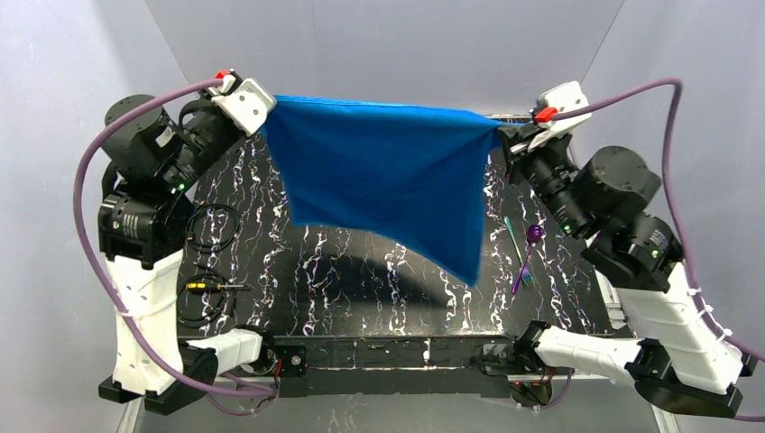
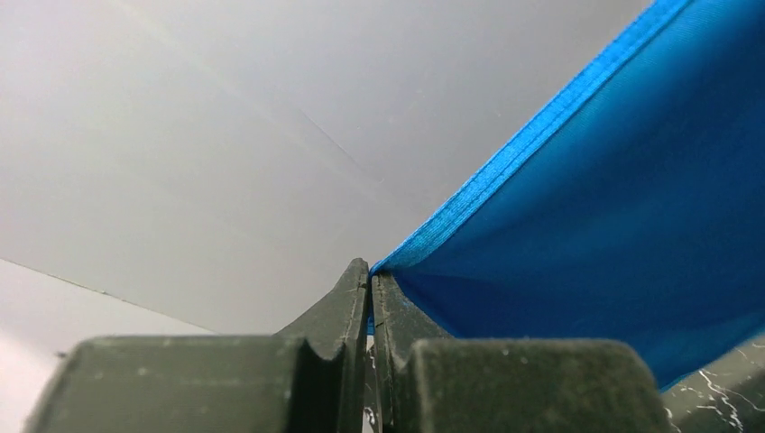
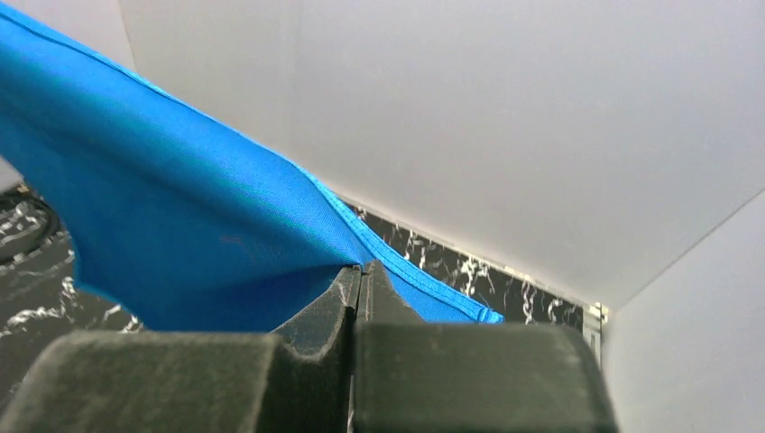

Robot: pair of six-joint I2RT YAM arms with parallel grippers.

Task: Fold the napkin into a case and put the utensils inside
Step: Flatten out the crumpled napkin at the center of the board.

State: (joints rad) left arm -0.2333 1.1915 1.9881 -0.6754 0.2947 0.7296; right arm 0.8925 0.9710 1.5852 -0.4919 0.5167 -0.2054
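Two corners of the napkin (image 1: 379,180) are pinched tight by the left gripper (image 1: 264,123) and right gripper (image 1: 503,135), stretched across the upper frame.

The napkin (image 1: 379,180) is bright blue, a little shiny, with a stitched hem. It is not folded. It hangs in the air over the table (image 1: 361,307), its top edge stretched almost straight. The left gripper (image 1: 263,122) pinches one upper corner and the right gripper (image 1: 502,135) pinches the other. The lower edge slants, deepest at the right. The utensils (image 1: 523,257), thin green and purple pieces, lie close together on the table, right of the napkin.
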